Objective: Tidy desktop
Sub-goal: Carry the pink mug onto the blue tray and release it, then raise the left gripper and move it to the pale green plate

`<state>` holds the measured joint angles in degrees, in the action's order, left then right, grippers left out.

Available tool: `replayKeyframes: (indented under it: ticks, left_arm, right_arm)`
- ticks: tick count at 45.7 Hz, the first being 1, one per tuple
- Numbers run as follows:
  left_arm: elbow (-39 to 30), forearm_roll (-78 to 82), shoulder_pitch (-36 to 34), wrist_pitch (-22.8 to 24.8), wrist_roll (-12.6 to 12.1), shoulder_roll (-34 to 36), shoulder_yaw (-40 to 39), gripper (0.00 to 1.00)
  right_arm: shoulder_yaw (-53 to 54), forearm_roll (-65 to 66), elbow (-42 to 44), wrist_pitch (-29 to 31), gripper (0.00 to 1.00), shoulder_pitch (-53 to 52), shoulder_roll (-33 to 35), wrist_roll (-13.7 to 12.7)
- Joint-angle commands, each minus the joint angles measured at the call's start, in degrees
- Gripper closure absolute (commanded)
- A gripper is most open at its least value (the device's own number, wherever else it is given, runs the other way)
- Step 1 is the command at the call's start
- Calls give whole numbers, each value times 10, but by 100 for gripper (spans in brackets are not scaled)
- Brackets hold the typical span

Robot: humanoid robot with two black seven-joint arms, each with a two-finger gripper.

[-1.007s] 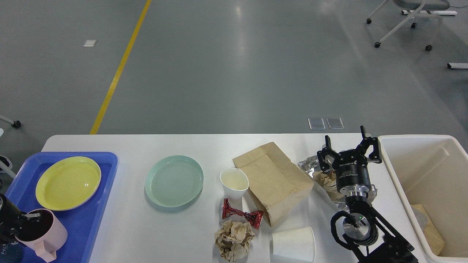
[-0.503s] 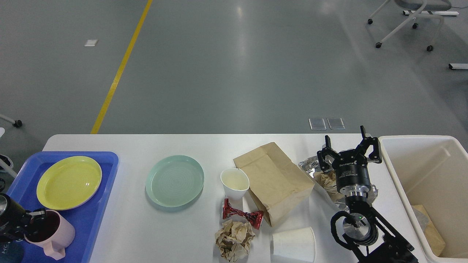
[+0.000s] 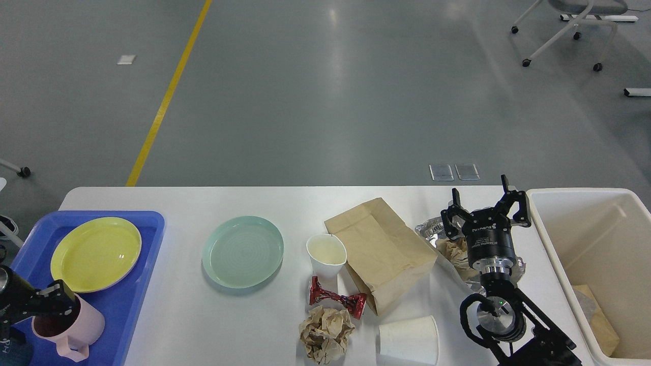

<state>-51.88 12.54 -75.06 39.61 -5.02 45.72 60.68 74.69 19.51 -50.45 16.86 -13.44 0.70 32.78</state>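
The white desktop [image 3: 285,203] carries dishes and litter. My left gripper [image 3: 62,300] is at the rim of a pink mug [image 3: 76,330] that stands on the blue tray [image 3: 127,305] at the front left; I cannot tell whether its fingers grip the rim. A yellow plate [image 3: 95,254] lies on the tray behind the mug. My right gripper [image 3: 483,202] is open and empty, fingers pointing forward, above crumpled foil [image 3: 430,226] and brown paper [image 3: 452,251] at the right.
A green plate [image 3: 242,251], a standing paper cup [image 3: 326,254], a brown paper bag [image 3: 379,251], a red wrapper [image 3: 336,300], a crumpled paper ball [image 3: 325,333] and a tipped paper cup [image 3: 408,339] lie mid-table. A cream-white bin [image 3: 590,239] stands at the right edge.
My left gripper and the pink mug have shifted right on the tray, then the gripper has risen slightly at the rim. My right arm has not moved.
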Motion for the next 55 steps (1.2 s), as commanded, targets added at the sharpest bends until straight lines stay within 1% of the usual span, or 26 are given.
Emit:
replayKeyframes:
  ticks: [1, 7, 10, 11, 13, 16, 20, 24, 31, 40, 41, 44, 47, 50, 52, 55]
  left_arm:
    - [-29, 2, -86, 37, -1, 3, 73, 7]
    - [-83, -2, -198, 75, 2, 1, 169, 7]
    - [-122, -3, -260, 93, 0, -1, 208, 7]
    - [-145, -5, -300, 100, 5, -7, 237, 7]
    - [-172, -11, -341, 103, 6, -20, 263, 7]
    - [-217, -42, -406, 103, 5, -51, 307, 7]
    - [-272, -99, -509, 103, 3, -121, 375, 6]
    - [-320, -147, -583, 103, 3, -185, 409, 5]
    - [-376, -225, -674, 116, 3, -294, 415, 5]
    - [-437, -330, -780, 140, 5, -374, 406, 5]
    - [-453, -342, -797, 142, 6, -388, 399, 5]
    - [-473, -349, -816, 143, 6, -406, 378, 5]
    - [-475, -349, -822, 144, 5, -407, 363, 5]
    - [-470, -345, -817, 144, 2, -406, 352, 5]
    - [-463, -336, -813, 137, -3, -406, 346, 5]
    - [-445, -312, -812, 123, -3, -405, 343, 5]
  right_arm:
    - [-1, 0, 0, -1, 0, 0, 0, 0]
    - [0, 0, 0, -1, 0, 0, 0, 0]
    - [0, 0, 0, 0, 0, 0, -1, 0]
    - [0, 0, 0, -1, 0, 0, 0, 0]
    - [0, 0, 0, -1, 0, 0, 0, 0]
    - [0, 0, 0, -1, 0, 0, 0, 0]
    - [0, 0, 0, -1, 0, 0, 0, 0]
    - [-1, 0, 0, 0, 0, 0, 0, -1]
    - [0, 0, 0, 0, 0, 0, 0, 0]
    - [0, 0, 0, 0, 0, 0, 0, 0]
    - [0, 0, 0, 0, 0, 0, 0, 0]
    - [0, 0, 0, -1, 0, 0, 0, 0]
    - [-1, 0, 0, -1, 0, 0, 0, 0]
    - [-1, 0, 0, 0, 0, 0, 0, -1]
    - [0, 0, 0, -1, 0, 0, 0, 0]
    - [0, 0, 0, -1, 0, 0, 0, 0]
